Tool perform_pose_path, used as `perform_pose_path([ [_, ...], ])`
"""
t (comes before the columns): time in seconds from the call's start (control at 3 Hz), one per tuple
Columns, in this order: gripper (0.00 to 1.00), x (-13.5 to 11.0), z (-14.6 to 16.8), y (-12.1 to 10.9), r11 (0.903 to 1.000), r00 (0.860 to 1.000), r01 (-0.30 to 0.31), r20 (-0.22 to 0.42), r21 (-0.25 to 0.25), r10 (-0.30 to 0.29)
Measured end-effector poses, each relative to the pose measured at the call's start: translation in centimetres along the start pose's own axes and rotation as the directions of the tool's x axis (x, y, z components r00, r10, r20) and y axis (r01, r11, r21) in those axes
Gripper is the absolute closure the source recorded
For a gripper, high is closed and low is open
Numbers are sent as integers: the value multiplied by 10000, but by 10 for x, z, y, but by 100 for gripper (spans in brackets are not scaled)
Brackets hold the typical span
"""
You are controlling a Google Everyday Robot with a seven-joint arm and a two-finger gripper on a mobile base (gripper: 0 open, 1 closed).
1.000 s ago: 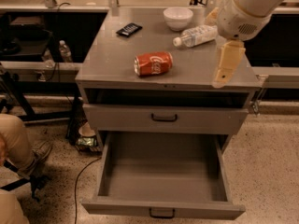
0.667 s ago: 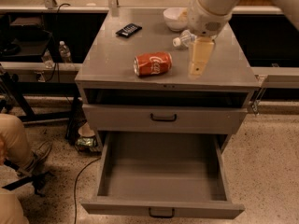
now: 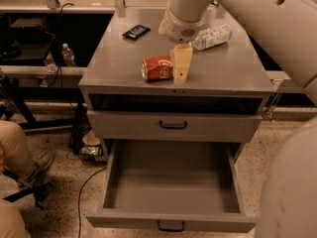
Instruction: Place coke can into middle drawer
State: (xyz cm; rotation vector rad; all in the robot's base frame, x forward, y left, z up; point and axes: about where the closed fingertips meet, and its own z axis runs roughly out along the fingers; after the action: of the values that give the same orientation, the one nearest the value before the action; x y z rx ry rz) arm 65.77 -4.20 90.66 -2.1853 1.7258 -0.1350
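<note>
The coke can (image 3: 157, 68) lies on its side on the grey cabinet top (image 3: 124, 63), near the front edge. My gripper (image 3: 181, 66) hangs from the big pale arm and points down right beside the can's right end, partly in front of it. It holds nothing that I can see. The open drawer (image 3: 171, 182) is the lowest one. It is pulled fully out below the cabinet, and its plain grey inside has nothing in it.
A clear plastic bottle (image 3: 212, 36) lies behind the gripper on the top, and a black wrapped bar (image 3: 136, 31) lies at the back left. The drawer above (image 3: 173, 125) is closed. A person's leg (image 3: 15, 148) and a floor cable (image 3: 86, 182) are at the left.
The arm has swung left across the cabinet top. The gripper went from the right edge to right beside the can's right end. The can and drawer have not moved.
</note>
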Motion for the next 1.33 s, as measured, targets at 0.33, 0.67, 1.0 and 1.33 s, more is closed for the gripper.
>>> perform_pose_path([
  [0.33,0,-10,27,-6,9987,9998,150,-100,-485,-155],
  [0.67,0,-11,60,-5,9934,9996,72,-256,-1146,-102],
  [1.0,0,-10,77,-2,9880,9997,5,-252,-1543,-44],
  [1.33,18,-7,81,1,9855,9997,-92,-226,-1697,55],
])
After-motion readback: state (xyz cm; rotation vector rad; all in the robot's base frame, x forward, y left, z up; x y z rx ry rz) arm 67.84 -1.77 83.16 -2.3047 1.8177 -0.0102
